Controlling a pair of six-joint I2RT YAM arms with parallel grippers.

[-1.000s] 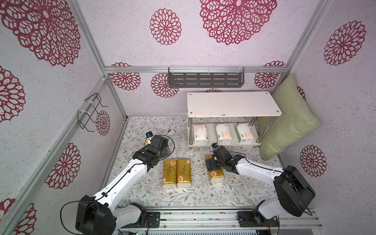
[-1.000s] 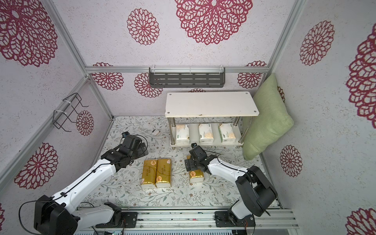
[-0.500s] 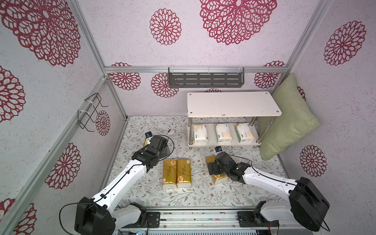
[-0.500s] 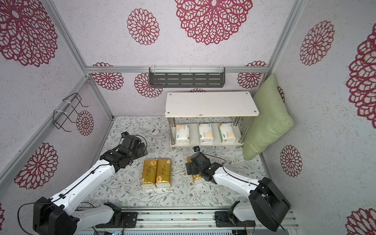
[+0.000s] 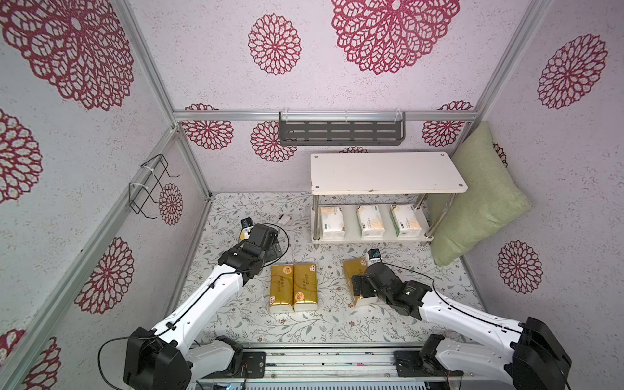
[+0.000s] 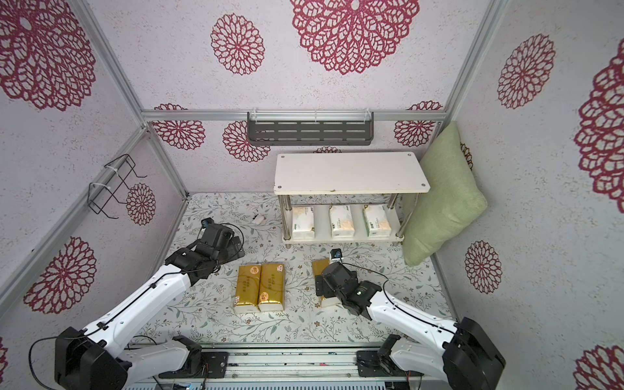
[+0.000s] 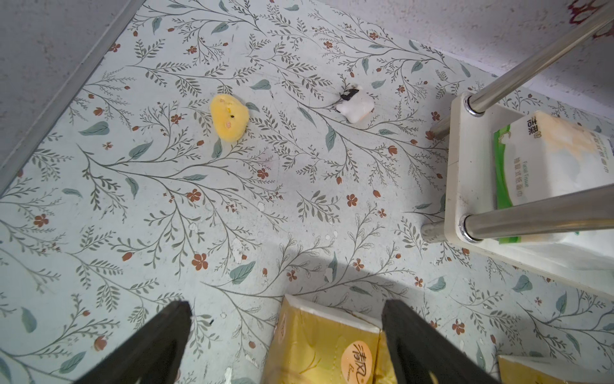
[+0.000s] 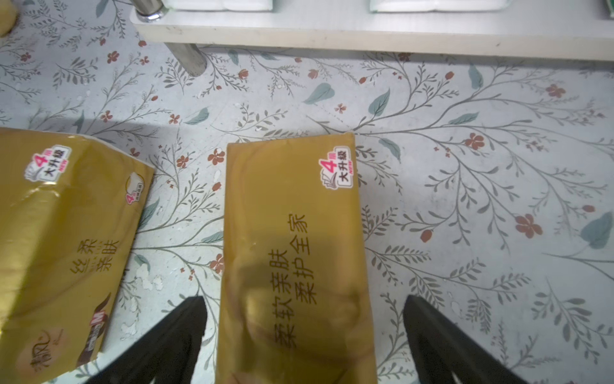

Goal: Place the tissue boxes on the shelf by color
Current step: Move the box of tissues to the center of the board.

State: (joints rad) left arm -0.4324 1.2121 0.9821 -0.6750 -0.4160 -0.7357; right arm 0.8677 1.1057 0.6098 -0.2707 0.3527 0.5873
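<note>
Three white tissue boxes [image 5: 332, 223] [image 5: 370, 221] [image 5: 405, 220] lie in a row on the lower board of the shelf [image 5: 388, 172]; its top board is bare. Two gold tissue boxes [image 5: 282, 287] [image 5: 305, 287] lie side by side on the floor. A third gold box [image 5: 353, 270] [image 8: 289, 216] lies to their right. My right gripper [image 5: 361, 287] [image 8: 304, 299] is open and straddles it, with a gap on each side. My left gripper [image 5: 266, 248] [image 7: 286, 304] is open above the far end of the gold pair [image 7: 325, 345], holding nothing.
A green cushion [image 5: 472, 202] leans against the shelf's right end. On the back wall hangs a grey slotted rack [image 5: 341, 131], and on the left wall a black wire rack [image 5: 148, 189]. A small yellow toy [image 7: 229, 118] and a small white object [image 7: 354, 106] lie on the floor.
My right gripper has slid along the third gold box toward the front edge, staying open. The left arm has hardly moved.
</note>
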